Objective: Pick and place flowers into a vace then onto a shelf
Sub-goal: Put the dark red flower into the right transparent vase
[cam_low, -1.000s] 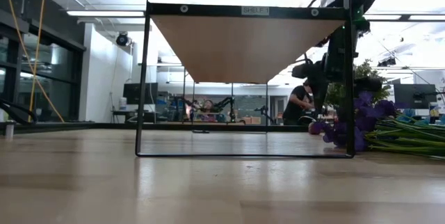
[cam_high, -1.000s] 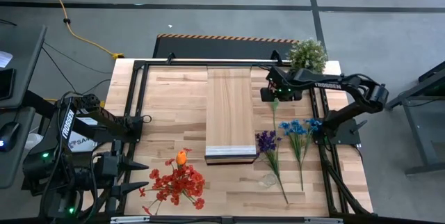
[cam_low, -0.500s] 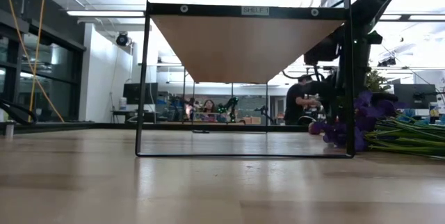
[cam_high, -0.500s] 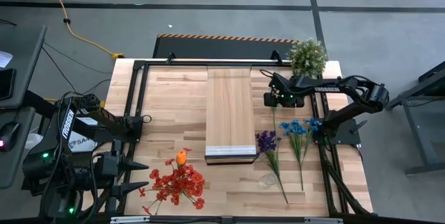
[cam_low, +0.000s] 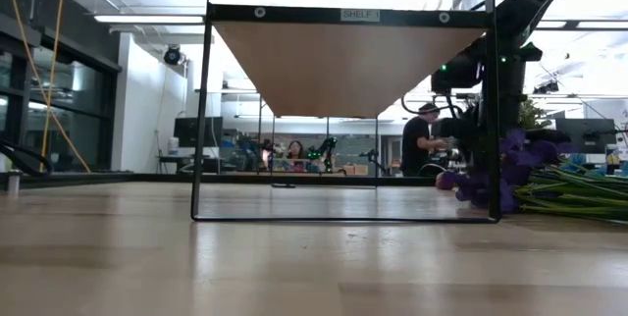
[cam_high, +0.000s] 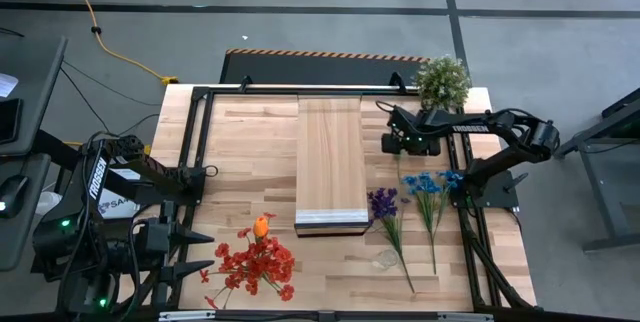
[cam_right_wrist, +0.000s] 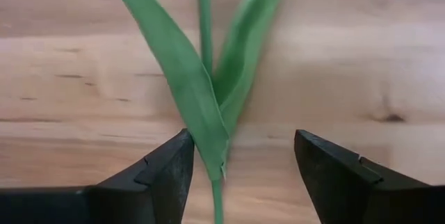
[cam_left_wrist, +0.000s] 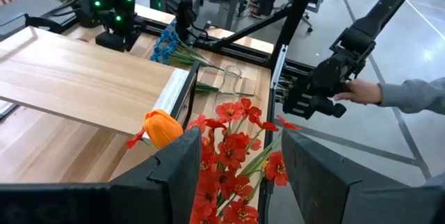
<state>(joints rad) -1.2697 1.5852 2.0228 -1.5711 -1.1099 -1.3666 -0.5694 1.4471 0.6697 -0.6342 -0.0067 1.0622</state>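
Observation:
A thin green stem with two long leaves [cam_right_wrist: 208, 92] lies on the tabletop right of the shelf [cam_high: 330, 152]. My right gripper [cam_right_wrist: 243, 161] points down over it, open, one finger on each side of the stem and clear of it; it shows in the high view [cam_high: 405, 145] too. Purple flowers [cam_high: 382, 202] and blue flowers [cam_high: 428, 184] lie nearer the front. Red flowers with one orange head [cam_high: 258, 260] lie at the front left, in front of my open left gripper [cam_left_wrist: 240, 168], which waits raised. A clear glass vase [cam_high: 386, 259] lies near the front.
The shelf is a light-wood board raised on a black frame [cam_low: 343, 61] in the middle of the table. A bushy potted plant [cam_high: 441, 79] stands at the far right corner. Beyond the table a person's sleeved hand [cam_left_wrist: 410, 95] holds a black device.
My right gripper has come down toward the tabletop over the green stem, shifting slightly toward the near and right edges and rolling a little at the wrist. Its fingers have stayed open. The green stem has shifted slightly right; the other flowers have not moved.

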